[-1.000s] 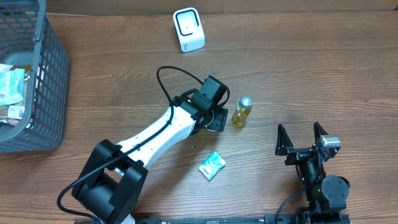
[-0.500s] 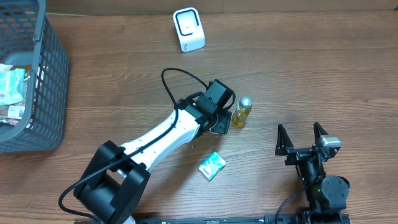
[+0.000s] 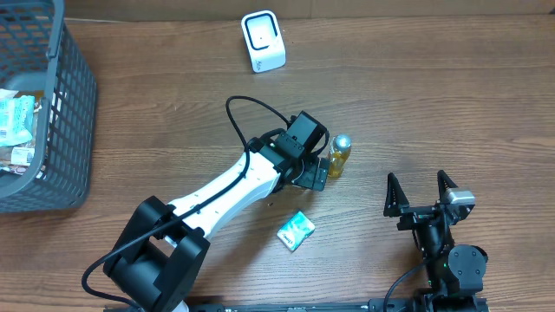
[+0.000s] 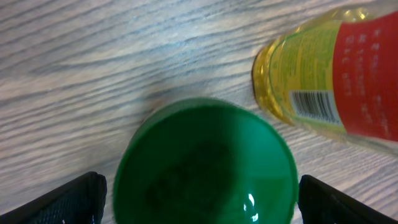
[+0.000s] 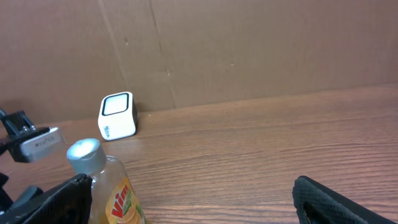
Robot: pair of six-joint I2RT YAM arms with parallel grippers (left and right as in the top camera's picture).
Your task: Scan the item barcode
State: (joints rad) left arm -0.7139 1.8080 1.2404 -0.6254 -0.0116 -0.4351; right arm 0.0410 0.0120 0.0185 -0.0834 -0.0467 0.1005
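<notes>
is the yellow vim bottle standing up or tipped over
Upright. In the right wrist view the Vim bottle rises straight up, with its silver cap on top.

Bare wood-grain tabletop point(image 3: 451, 104) under even light.
Backed along the far edge by a plain brown cardboard wall point(image 5: 261, 43), creased vertically near its left side.

A mock shop checkout in a lab: barcode scanner point(image 3: 263, 41), goods basket point(image 3: 74, 113), wooden table point(image 3: 451, 95), cardboard backdrop point(image 5: 249, 50).
</notes>
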